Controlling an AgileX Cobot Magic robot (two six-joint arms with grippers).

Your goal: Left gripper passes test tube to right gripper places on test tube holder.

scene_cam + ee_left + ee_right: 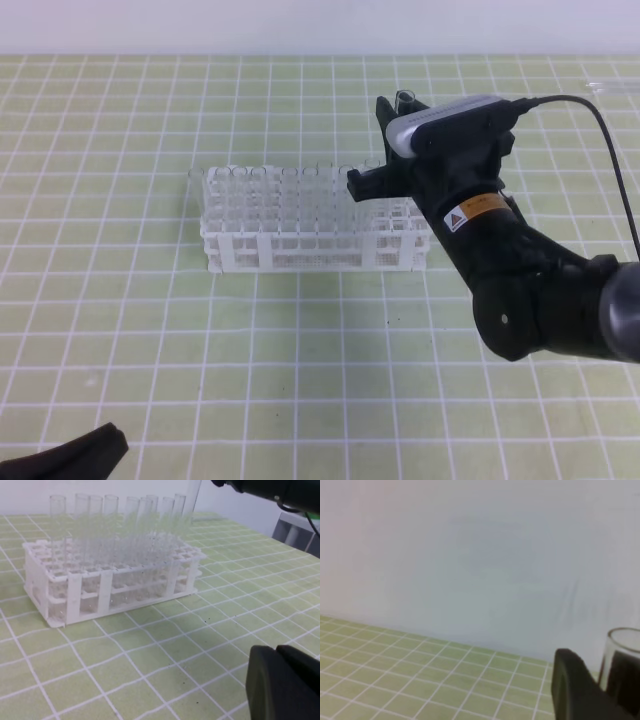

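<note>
The white test tube holder (300, 235) stands mid-table with several clear tubes in its front rows; the left wrist view shows it close up (75, 587). My right gripper (385, 150) hovers over the holder's far right end, shut on an upright test tube (405, 98). That tube (193, 500) rises above the rack's right corner. Its rim (624, 652) sits beside a black finger (572, 690) in the right wrist view. My left gripper (70, 455) rests low at the near left, shut and empty, its dark fingers (285, 685) filling a corner.
A green mat with a white grid covers the table, and a white wall runs behind it. A black cable (610, 150) loops off the right arm. A clear object (615, 88) lies at the far right edge. A grey box (295, 530) stands right of the mat.
</note>
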